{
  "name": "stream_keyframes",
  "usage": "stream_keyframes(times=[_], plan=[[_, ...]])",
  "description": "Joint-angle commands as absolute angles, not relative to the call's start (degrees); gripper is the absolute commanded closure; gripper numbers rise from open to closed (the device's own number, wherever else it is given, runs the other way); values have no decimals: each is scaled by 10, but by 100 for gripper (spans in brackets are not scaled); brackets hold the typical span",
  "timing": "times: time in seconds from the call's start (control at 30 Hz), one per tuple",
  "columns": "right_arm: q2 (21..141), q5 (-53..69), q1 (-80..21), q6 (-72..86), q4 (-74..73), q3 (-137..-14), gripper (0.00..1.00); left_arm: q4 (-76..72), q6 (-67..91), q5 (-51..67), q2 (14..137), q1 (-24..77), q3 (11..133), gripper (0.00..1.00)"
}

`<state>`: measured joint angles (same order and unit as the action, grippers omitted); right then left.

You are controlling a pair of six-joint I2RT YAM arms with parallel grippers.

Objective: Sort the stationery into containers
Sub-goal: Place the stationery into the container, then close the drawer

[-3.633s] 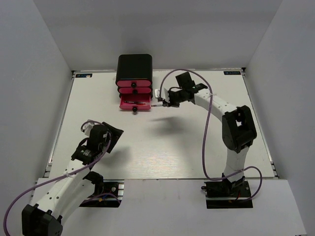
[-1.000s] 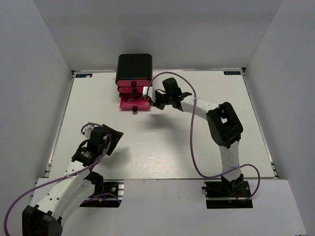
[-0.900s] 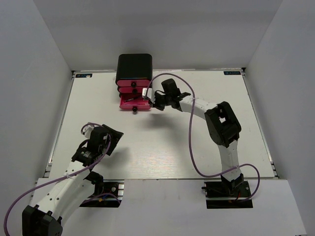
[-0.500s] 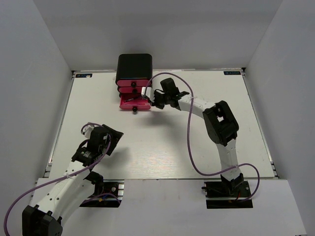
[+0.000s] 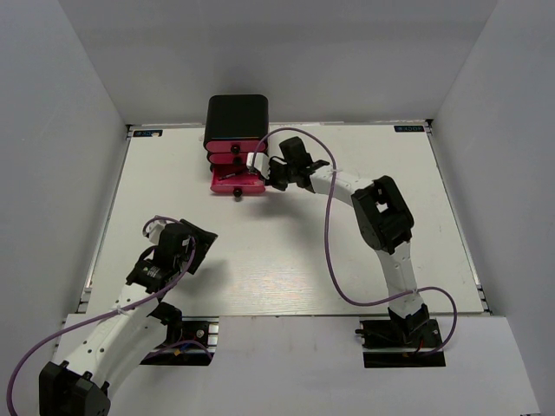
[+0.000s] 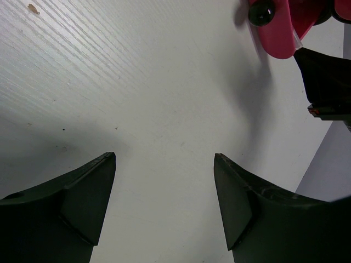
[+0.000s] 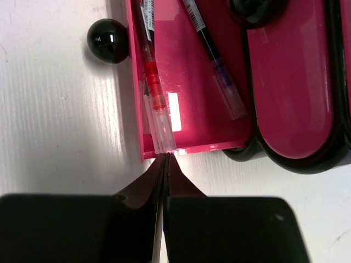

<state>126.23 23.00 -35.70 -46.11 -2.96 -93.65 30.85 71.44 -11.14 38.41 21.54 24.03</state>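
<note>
The black cabinet (image 5: 236, 117) stands at the back of the table with three pink-red drawers; the bottom drawer (image 5: 236, 182) is pulled out. A thin red pen (image 7: 151, 76) and a thin dark pen (image 7: 214, 60) lie inside that drawer (image 7: 192, 104). My right gripper (image 7: 167, 155) is shut, its tips at the drawer's right end wall and touching the red pen's clear end. From above, this gripper (image 5: 269, 173) sits just right of the drawer. My left gripper (image 6: 164, 156) hangs open over bare table, far from the cabinet, with nothing between its fingers.
The open drawer's black knob (image 7: 108, 41) sticks out toward the arms. The two upper drawers (image 7: 290, 82) are pushed in. In the left wrist view the drawer front (image 6: 277, 33) and the right gripper (image 6: 326, 82) show at the top right. White walls enclose the table (image 5: 286, 251).
The right gripper has moved left from beside the drawer to its right end, and the red pen it carried now lies in the drawer. The left arm has stayed still.
</note>
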Motion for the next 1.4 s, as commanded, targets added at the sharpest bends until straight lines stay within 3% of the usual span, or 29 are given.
stream_keyframes(times=[0.0, 0.43, 0.87, 0.97, 1.03, 1.1, 1.2, 1.23, 1.27, 1.37], plan=[[1270, 228, -359, -467, -17, -965, 100, 309, 715, -109, 381, 217, 245, 18], [1263, 234, -357, -467, -11, -970, 100, 287, 715, -104, 403, 217, 245, 18], [1184, 217, -346, -419, 38, -892, 100, 104, 729, -53, 517, 217, 228, 18], [1132, 206, -336, -403, 74, -832, 70, 8, 747, -42, 591, 217, 222, 18], [1093, 206, -327, -389, 85, -787, 61, -63, 763, -42, 638, 217, 228, 25], [1073, 209, -317, -377, 87, -744, 61, -119, 763, -42, 713, 217, 236, 34], [1014, 218, -305, -367, 85, -697, 70, -166, 776, -37, 789, 212, 279, 65], [1006, 223, -302, -360, 80, -688, 77, -181, 776, -37, 833, 212, 287, 92], [989, 227, -293, -359, 77, -680, 80, -198, 783, -37, 854, 212, 294, 100], [962, 236, -285, -355, 74, -629, 84, -234, 803, -22, 925, 212, 325, 100]])
